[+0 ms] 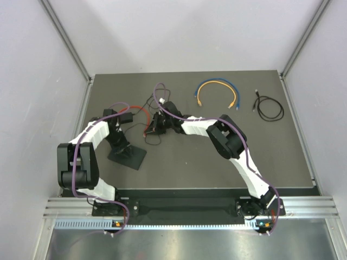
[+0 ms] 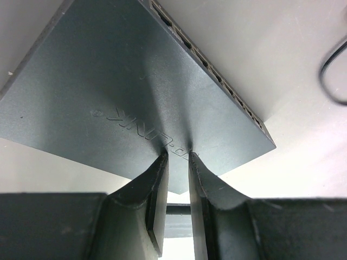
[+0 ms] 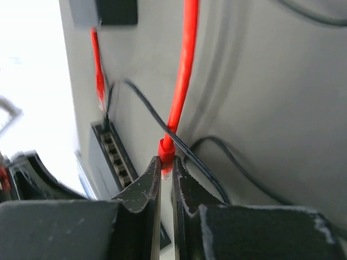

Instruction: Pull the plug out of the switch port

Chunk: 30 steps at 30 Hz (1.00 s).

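The switch (image 1: pixel 128 156) lies on the left-centre part of the dark bench (image 1: pixel 217 162), a flat black slab turned at an angle to the bench edges. The left pincer (image 2: pixel 178 157) is over the switch's flat top, its two fingers a little apart with no edge between them. The row of ports runs along the far side of the slab in the left wrist view. The right pincer (image 3: pixel 166 162) is pressed together on the plug (image 3: pixel 165 151) at the end of a red cable (image 3: pixel 181 70). It holds the plug a few centimetres away from the switch, out of the ports. A thin black cord (image 3: pixel 157 122) crosses right behind the plug, and a small power adapter (image 3: pixel 103 11) sits farther back. Well apart, toward the far right of the bench, lie a looped blue-and-yellow cable (image 1: pixel 217 89) and a coiled black cable (image 1: pixel 269 108).
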Each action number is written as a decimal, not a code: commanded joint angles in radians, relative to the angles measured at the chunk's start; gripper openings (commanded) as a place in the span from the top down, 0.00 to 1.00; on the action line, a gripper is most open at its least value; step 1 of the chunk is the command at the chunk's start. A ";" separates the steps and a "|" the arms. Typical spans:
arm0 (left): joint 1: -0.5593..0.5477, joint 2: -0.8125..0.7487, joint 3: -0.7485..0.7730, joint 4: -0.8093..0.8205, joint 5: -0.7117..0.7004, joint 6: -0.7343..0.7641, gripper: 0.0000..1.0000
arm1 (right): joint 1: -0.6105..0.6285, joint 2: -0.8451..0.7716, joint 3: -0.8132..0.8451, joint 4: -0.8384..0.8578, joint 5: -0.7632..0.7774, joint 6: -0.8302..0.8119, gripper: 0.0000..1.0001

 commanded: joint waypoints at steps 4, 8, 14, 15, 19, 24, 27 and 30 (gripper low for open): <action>-0.005 -0.028 -0.052 0.043 -0.027 0.031 0.73 | -0.023 -0.124 0.079 -0.133 -0.203 -0.152 1.00; -0.005 -0.077 -0.052 0.049 -0.022 0.034 0.73 | -0.055 -0.213 -0.026 -0.118 -0.362 0.097 1.00; -0.005 -0.139 -0.060 0.072 -0.041 0.024 0.73 | -0.073 -0.384 -0.287 0.196 -0.528 0.534 1.00; -0.005 -0.146 -0.063 0.075 -0.044 0.021 0.73 | -0.081 -0.404 -0.304 0.265 -0.534 0.608 1.00; -0.005 -0.183 -0.066 0.081 -0.055 0.017 0.72 | -0.107 -0.493 -0.235 0.051 -0.519 0.507 1.00; -0.005 -0.229 -0.069 0.083 -0.055 0.019 0.72 | -0.123 -0.491 -0.286 0.533 -0.452 0.954 1.00; -0.005 -0.234 -0.068 0.080 -0.053 0.019 0.72 | -0.126 -0.458 -0.148 0.524 -0.430 0.930 1.00; -0.005 -0.234 -0.068 0.080 -0.050 0.022 0.72 | -0.126 -0.442 0.065 0.282 -0.459 0.749 1.00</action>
